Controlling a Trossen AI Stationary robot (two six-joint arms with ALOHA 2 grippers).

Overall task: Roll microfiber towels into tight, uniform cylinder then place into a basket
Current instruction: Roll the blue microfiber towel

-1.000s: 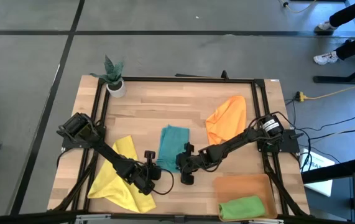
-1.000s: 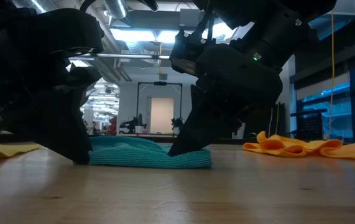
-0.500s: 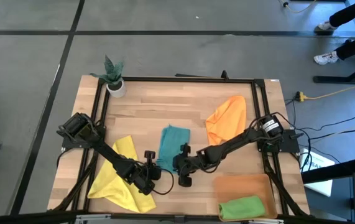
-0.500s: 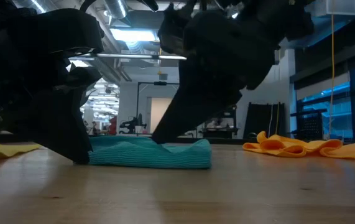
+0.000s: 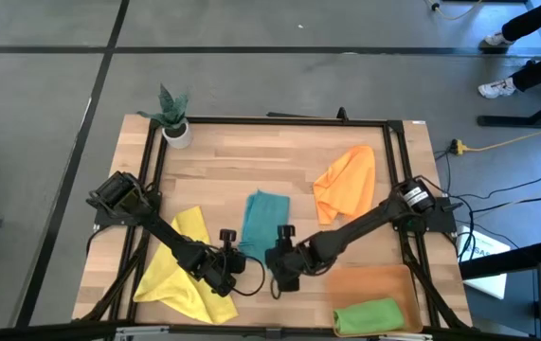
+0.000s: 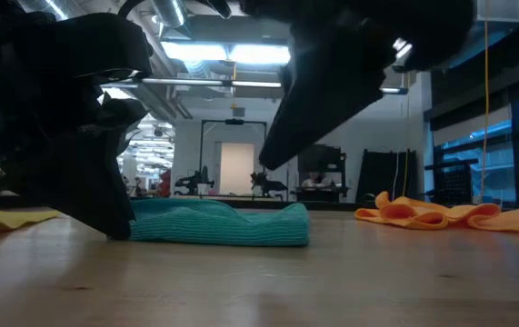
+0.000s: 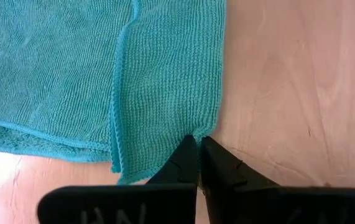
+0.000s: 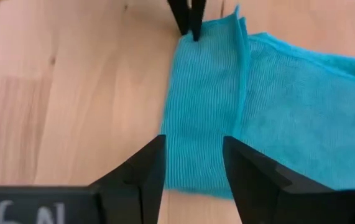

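Note:
The teal towel (image 5: pixel 263 220) lies flat on the table as a folded strip, its length running far to near. My left gripper (image 5: pixel 236 260) is shut at the left corner of its near end. My right gripper (image 8: pixel 193 143) hangs open above the right corner of that end (image 8: pixel 193 180), clear of it, and shows raised in the low view (image 6: pixel 277 150). The yellow towel (image 5: pixel 183 270) lies at the near left under my left arm. The orange towel (image 5: pixel 346 182) lies crumpled at the far right. A rolled green towel (image 5: pixel 369 314) lies in the basket (image 5: pixel 365 280). My left gripper sets its shut fingertips (image 7: pixel 193 144) on the hem of the teal towel's near end (image 7: pixel 189 132), close to its left corner. They slant down from the table's left side and stand on the table (image 6: pixel 118 232). Whether cloth sits between them cannot be seen. The towel lies flat.
A small white plant pot (image 5: pixel 176 133) stands at the far left corner. A black frame (image 5: pixel 270 120) runs around the table. Bare wood shows at the far middle and in front of the teal towel's near end.
My right gripper has risen off the teal towel's near right corner and rolled somewhat. Its fingers stay as far apart as before. The towel stays where it lay.

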